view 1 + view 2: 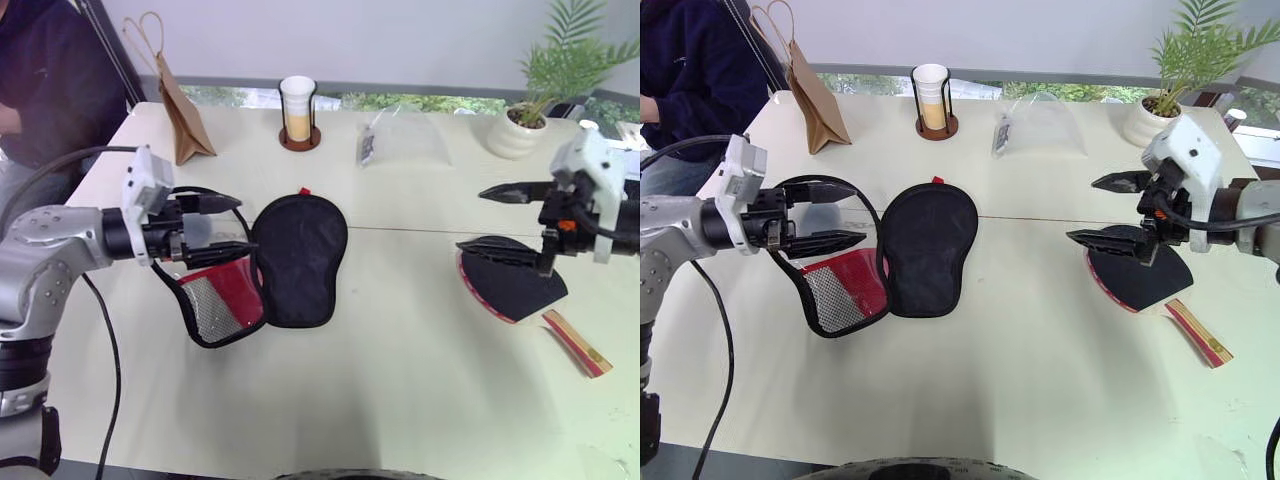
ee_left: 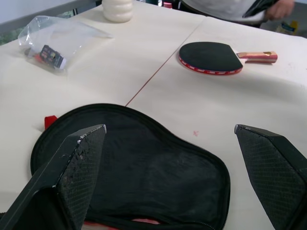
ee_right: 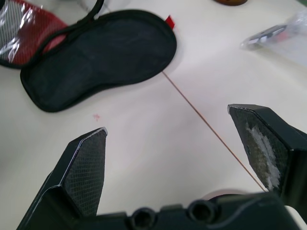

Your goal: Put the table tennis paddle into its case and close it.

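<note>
Case (image 1: 298, 260) unzipped — paddle (image 1: 510, 280) well apart

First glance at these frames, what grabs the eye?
The case lies unzipped and spread open at the middle of the table, its red mesh half nearer the left gripper, which hovers open above it. To the right the table tennis paddle lies flat, black face up, with the open right gripper just above it.
</note>
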Robot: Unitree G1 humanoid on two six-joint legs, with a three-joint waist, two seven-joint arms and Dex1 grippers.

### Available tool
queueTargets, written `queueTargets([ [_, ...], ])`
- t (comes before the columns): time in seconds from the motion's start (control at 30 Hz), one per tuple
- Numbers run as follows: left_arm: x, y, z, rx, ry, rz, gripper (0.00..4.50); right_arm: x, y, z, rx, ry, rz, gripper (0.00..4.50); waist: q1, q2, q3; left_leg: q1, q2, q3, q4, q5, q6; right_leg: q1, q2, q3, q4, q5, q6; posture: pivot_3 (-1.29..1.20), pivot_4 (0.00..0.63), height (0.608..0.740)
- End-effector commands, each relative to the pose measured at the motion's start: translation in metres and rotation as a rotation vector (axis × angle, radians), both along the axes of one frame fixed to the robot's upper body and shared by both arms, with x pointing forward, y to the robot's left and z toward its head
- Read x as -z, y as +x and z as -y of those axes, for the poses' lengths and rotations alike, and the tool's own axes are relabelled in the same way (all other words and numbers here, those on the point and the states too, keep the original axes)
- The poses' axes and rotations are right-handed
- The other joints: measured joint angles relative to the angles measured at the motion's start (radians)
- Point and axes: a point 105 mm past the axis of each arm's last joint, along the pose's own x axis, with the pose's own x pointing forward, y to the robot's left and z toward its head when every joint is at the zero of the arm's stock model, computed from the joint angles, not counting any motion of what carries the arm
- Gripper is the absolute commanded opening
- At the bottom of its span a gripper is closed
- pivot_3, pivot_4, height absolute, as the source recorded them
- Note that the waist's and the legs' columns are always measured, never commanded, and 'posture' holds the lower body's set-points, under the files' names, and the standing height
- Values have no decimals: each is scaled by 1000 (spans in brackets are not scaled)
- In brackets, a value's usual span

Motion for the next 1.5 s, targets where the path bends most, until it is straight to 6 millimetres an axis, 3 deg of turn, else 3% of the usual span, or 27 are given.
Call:
queueTargets([
  [0.03,-14,0,1,-5,-14,63,4500,-6,0,0,-19,-29,38,4454,0,0,0,0,0,0,0,0,0,0,0,0,0,0,0,0,150,740],
  [0.73,-12,0,6,48,-30,32,4500,6,6,-10,7,45,-1,4454,0,0,0,0,0,0,0,0,0,0,0,0,0,0,0,0,150,740],
  [0.9,-17,5,5,42,-46,37,4500,10,15,-23,25,91,-19,4454,0,0,0,0,0,0,0,0,0,0,0,0,0,0,0,0,150,740],
  [1.0,-17,8,6,41,-46,38,4500,22,24,-42,44,141,-76,4454,-3,0,0,0,0,0,0,0,0,-1,0,0,0,0,0,0,150,740],
  [1.23,-13,7,10,36,-30,37,4500,85,41,-99,125,194,-264,4454,-12,0,0,-9,-1,0,1,4,-7,-11,0,0,5,0,0,0,150,740],
  [1.37,-11,6,11,35,-16,41,4500,111,41,-124,137,202,-329,4454,-13,0,0,-10,-2,0,2,5,-7,-13,0,0,7,0,0,0,150,740],
  [1.5,-11,4,10,25,-7,43,4500,126,34,-151,107,251,-393,4454,-23,0,0,-10,-2,0,2,5,-7,-13,0,0,8,0,0,0,150,740],
])
